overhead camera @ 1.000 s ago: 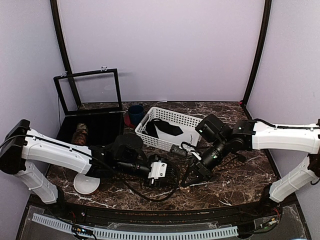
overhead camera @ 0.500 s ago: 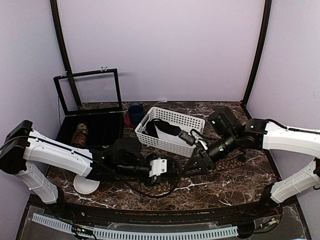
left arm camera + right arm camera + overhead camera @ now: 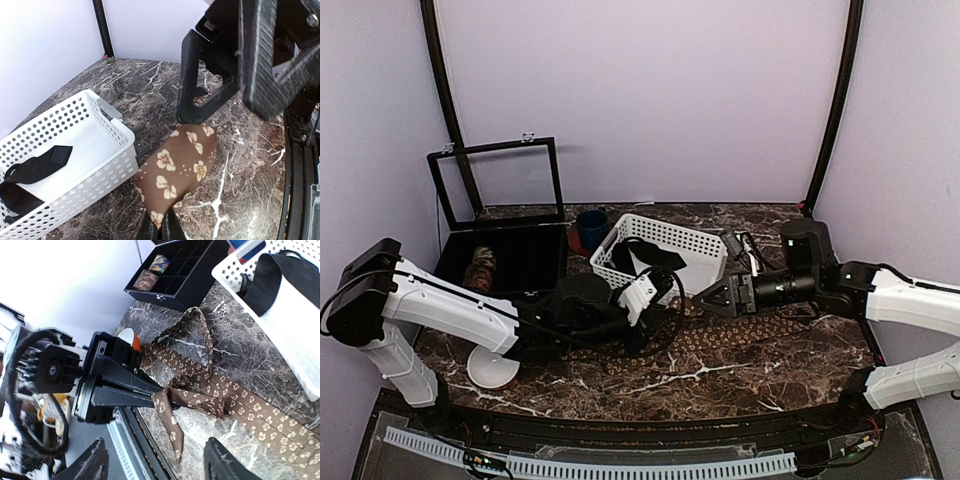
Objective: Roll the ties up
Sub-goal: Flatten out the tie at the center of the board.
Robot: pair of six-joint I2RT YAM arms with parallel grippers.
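A brown tie (image 3: 750,330) with tan flowers lies stretched along the marble table from the middle toward the right. My left gripper (image 3: 665,288) is shut on one end of it, held off the table; in the left wrist view the tie (image 3: 180,165) hangs out of the left gripper (image 3: 160,222). My right gripper (image 3: 703,298) stands open just right of that end with nothing in it. In the right wrist view the tie (image 3: 210,385) folds in loose loops where the left gripper (image 3: 150,392) pinches it. A rolled tie (image 3: 480,268) sits in the black box.
A white perforated basket (image 3: 705,270) holding a black item stands behind the grippers. The open black compartment box (image 3: 535,262) is at the back left, with a blue cup (image 3: 590,225) beside it. A white dish (image 3: 492,368) lies near the left arm's base.
My left gripper has shut on the tie's end and swung toward the basket. My right gripper has opened, let go of the tie and drawn back to the right.
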